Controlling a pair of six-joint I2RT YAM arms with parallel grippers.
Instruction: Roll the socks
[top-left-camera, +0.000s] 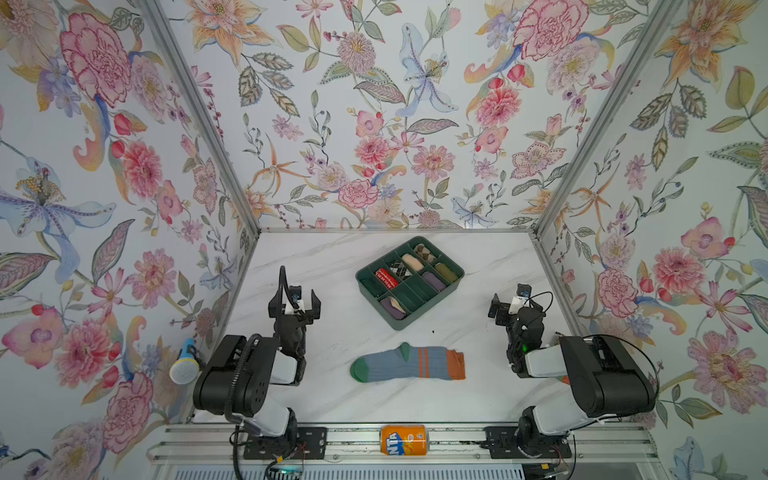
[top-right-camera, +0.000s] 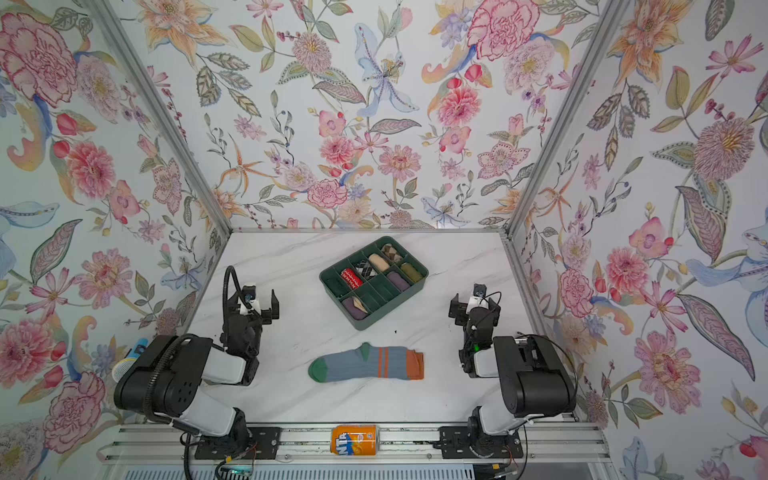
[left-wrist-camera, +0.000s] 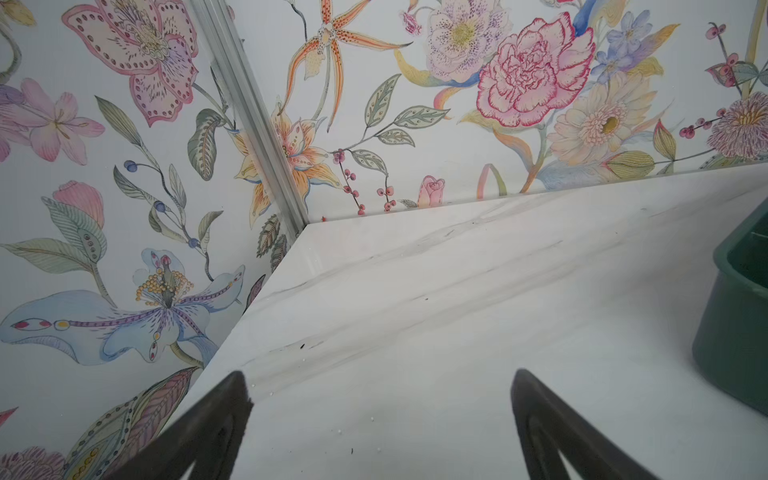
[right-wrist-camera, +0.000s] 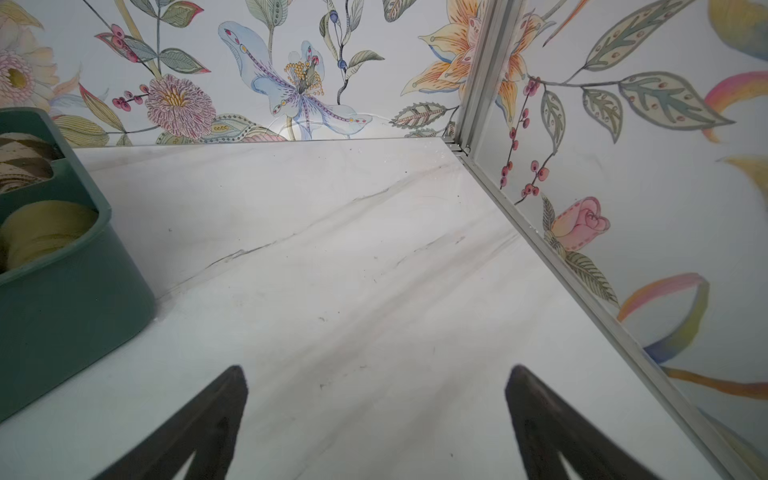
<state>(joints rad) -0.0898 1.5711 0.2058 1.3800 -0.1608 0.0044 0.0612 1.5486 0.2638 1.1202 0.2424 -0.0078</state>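
Two empty pairs of jaws stood wide apart: left gripper (top-left-camera: 296, 301) and right gripper (top-left-camera: 515, 302) hung well apart from the socks (top-left-camera: 407, 365), which lay flat near the front edge of the table (top-left-camera: 332, 266), midway along. Catching only the upper layer would probably skew the roll.

Brightly and evenly lit in all four views, apparently from overhead, with only soft, pale shadows under the socks (top-left-camera: 405, 368) and along the near wall of the green tray (top-left-camera: 376, 305) in both top views. Mild sheen on the marble table (right-wrist-camera: 332, 249), strongest at the upper middle of the right wrist frame. Wide-angle stretch toward the corners of both top views, metal posts (top-left-camera: 199, 112) splayed outward. Dark and out of focus at the bottom of each wrist frame: fingers (left-wrist-camera: 208, 428) of the left gripper (left-wrist-camera: 378, 371) and of the right gripper (right-wrist-camera: 376, 367).
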